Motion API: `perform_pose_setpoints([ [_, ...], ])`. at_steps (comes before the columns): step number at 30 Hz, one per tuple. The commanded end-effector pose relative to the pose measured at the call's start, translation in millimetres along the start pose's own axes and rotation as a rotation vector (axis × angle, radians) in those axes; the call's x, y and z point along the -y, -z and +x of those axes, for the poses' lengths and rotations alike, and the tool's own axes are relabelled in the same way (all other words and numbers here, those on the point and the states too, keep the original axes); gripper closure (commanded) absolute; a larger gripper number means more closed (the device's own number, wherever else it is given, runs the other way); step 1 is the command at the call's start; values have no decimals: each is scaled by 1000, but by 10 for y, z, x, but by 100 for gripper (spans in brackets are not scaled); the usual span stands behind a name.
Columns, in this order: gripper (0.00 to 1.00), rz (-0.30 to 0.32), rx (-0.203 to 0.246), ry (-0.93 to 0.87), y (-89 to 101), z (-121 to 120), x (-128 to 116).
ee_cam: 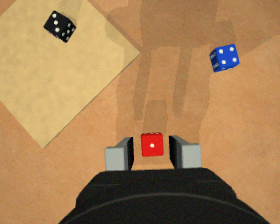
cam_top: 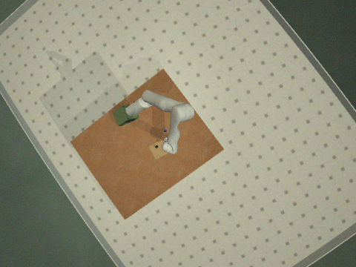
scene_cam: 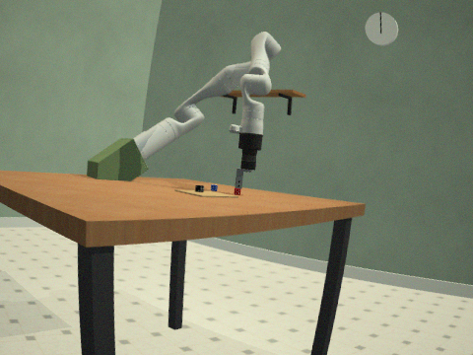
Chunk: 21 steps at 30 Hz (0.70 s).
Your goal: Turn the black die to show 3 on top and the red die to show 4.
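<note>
The red die (ee_cam: 151,144) lies on the bare wooden table, off the tan mat (ee_cam: 55,70), with one pip up. My gripper (ee_cam: 151,148) is open and straddles it, with a gap on each side between the die and the fingers. In the side view the fingers (scene_cam: 238,179) hang just over the red die (scene_cam: 237,191). The black die (ee_cam: 60,26) lies flat on the mat, with several pips up. The blue die (ee_cam: 224,57) lies on the table to the right, off the mat. The arm hides the red die in the overhead view.
The arm's green base (cam_top: 123,116) stands at the middle of the table's far edge. The mat (cam_top: 159,150) lies flat near the middle of the table (cam_top: 146,145), with the black die (cam_top: 156,145) on it and the blue die (cam_top: 165,130) beside it.
</note>
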State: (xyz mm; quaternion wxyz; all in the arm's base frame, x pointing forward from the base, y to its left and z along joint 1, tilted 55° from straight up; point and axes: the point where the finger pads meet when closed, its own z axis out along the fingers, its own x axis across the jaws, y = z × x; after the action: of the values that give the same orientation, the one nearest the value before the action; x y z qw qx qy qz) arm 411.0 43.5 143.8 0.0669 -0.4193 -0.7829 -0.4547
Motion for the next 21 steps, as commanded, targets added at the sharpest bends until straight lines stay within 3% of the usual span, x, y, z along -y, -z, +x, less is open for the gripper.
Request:
perform_pose_setpoints([
  [1, 30, 0, -2, -1, -23, 3, 4],
  [21, 30, 0, -2, -1, -173, 3, 4],
])
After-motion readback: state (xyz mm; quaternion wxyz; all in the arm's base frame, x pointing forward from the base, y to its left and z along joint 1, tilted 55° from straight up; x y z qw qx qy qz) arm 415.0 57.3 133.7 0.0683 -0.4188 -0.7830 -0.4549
